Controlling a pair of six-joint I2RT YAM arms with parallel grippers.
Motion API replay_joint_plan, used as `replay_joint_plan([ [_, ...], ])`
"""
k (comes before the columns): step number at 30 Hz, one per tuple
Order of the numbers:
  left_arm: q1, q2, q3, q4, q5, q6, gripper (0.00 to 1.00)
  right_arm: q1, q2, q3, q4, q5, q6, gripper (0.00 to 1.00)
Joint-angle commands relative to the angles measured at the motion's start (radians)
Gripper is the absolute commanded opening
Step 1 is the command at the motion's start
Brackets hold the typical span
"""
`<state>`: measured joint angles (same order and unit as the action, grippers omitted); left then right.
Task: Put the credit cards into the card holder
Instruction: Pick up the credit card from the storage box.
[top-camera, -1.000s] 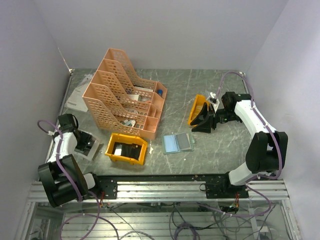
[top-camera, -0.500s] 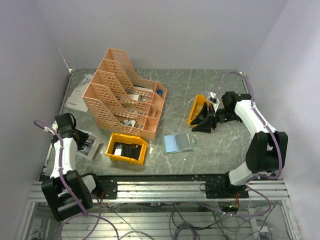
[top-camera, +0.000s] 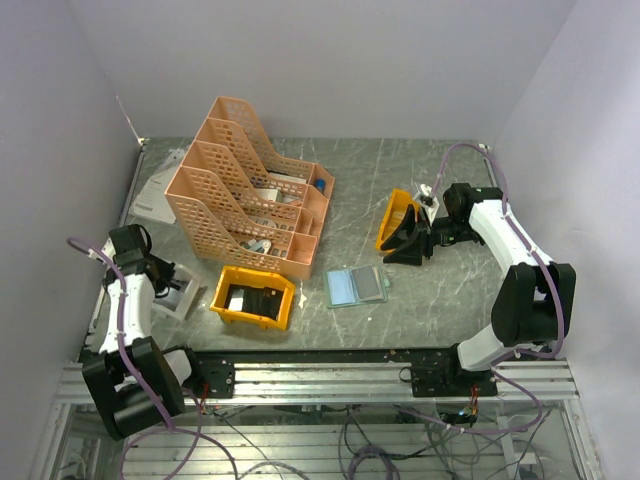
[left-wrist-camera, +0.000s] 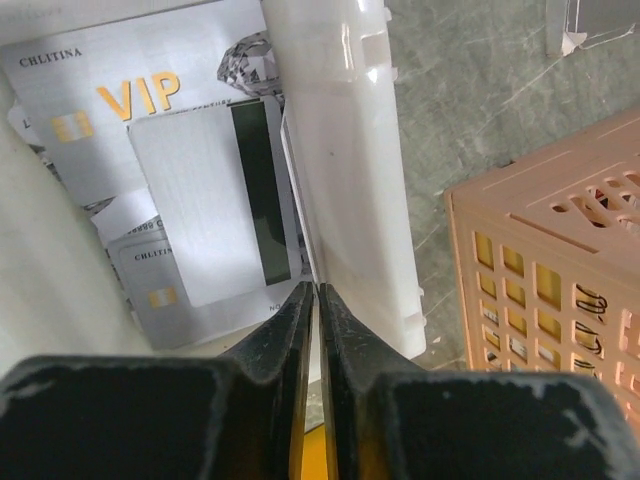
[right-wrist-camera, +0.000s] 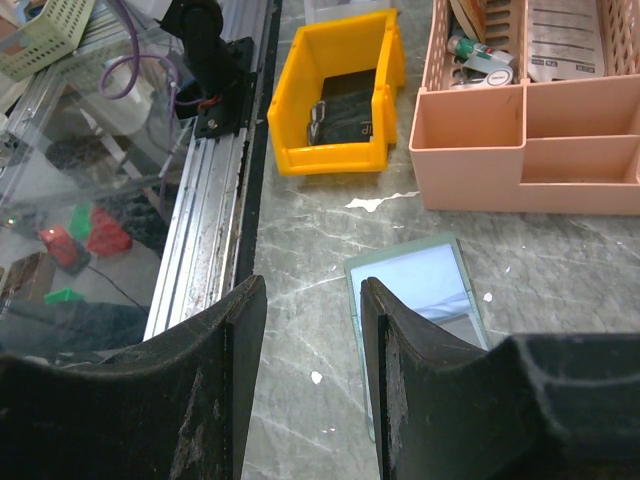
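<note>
Several credit cards lie in a white tray (left-wrist-camera: 350, 180) at the table's left edge: a VIP-printed card (left-wrist-camera: 120, 100), a plain grey card (left-wrist-camera: 200, 210) with a dark stripe, and one standing on edge against the tray wall. My left gripper (left-wrist-camera: 316, 287) (top-camera: 170, 288) reaches into the tray, its jaws pressed together on the edge of that upright card. The card holder (top-camera: 357, 287) (right-wrist-camera: 420, 290) lies unfolded mid-table. My right gripper (right-wrist-camera: 312, 290) (top-camera: 408, 243) hovers open and holds nothing, to the right of the holder.
A peach lattice file rack (top-camera: 250, 200) (left-wrist-camera: 560, 280) stands at back left. A yellow bin (top-camera: 255, 297) (right-wrist-camera: 340, 90) with dark items sits between tray and holder. An orange bin (top-camera: 397, 220) is beside my right gripper. Papers (top-camera: 155, 195) lie behind the tray.
The left arm has shifted over the tray and its jaws have closed from half open to nearly together. The right arm has not moved.
</note>
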<state>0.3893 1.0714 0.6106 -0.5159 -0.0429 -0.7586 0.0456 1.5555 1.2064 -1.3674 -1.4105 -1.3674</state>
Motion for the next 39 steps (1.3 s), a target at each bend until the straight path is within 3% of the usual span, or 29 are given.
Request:
replay_joint_plan([
  [1, 0.000, 0.024, 0.003, 0.070, 0.015, 0.018, 0.18, -0.010, 0.007, 0.021, -0.010, -0.026, -0.010, 0.43],
  [21, 0.001, 0.111, -0.010, 0.122, 0.055, 0.032, 0.22, -0.012, 0.012, 0.023, -0.010, -0.027, -0.008, 0.43],
  [24, 0.001, 0.109, 0.000, 0.109, 0.048, 0.033, 0.20, -0.013, 0.011, 0.022, -0.009, -0.027, -0.009, 0.43],
  [26, 0.002, 0.103, 0.008, 0.093, 0.043, 0.035, 0.08, -0.013, 0.012, 0.023, -0.010, -0.027, -0.009, 0.43],
  [39, 0.006, -0.112, 0.093, -0.156, -0.088, -0.005, 0.07, -0.016, 0.005, 0.020, -0.009, -0.029, -0.009, 0.43],
])
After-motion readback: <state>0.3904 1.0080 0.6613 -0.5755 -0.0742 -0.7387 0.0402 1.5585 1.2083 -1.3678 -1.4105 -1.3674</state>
